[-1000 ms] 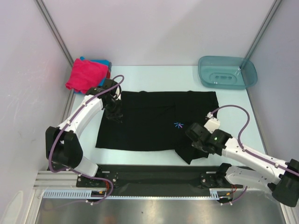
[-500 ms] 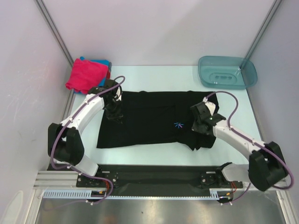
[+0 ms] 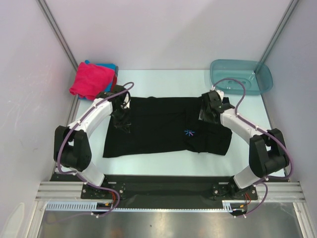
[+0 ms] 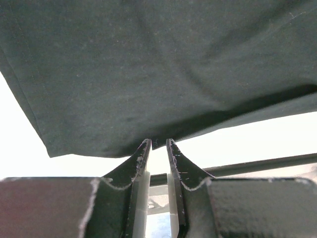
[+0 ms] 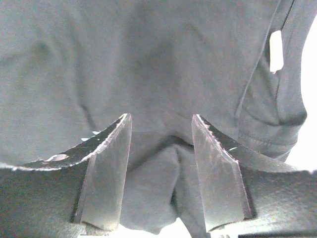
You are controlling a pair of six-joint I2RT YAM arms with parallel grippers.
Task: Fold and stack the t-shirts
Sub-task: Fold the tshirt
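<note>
A large black t-shirt [image 3: 158,131] with a small blue starburst print [image 3: 188,133] lies spread across the middle of the table, its right part folded over. My left gripper [image 3: 120,118] sits at its left end, jaws nearly together, holding nothing above the black cloth [image 4: 148,74]. My right gripper [image 3: 208,110] stands open over the shirt's far right part; rumpled cloth [image 5: 163,163] lies loose between its fingers [image 5: 161,119]. A folded magenta-pink t-shirt [image 3: 90,79] rests on a blue one [image 3: 111,67] at the far left corner.
A translucent teal plastic basin [image 3: 241,77] stands at the far right corner. White walls with metal posts close the table in on three sides. The arms' black base rail [image 3: 163,184] runs along the near edge.
My right arm swung from the near right edge to the shirt's far right, drawing the cloth over, and its jaws opened. The left gripper stayed put.
</note>
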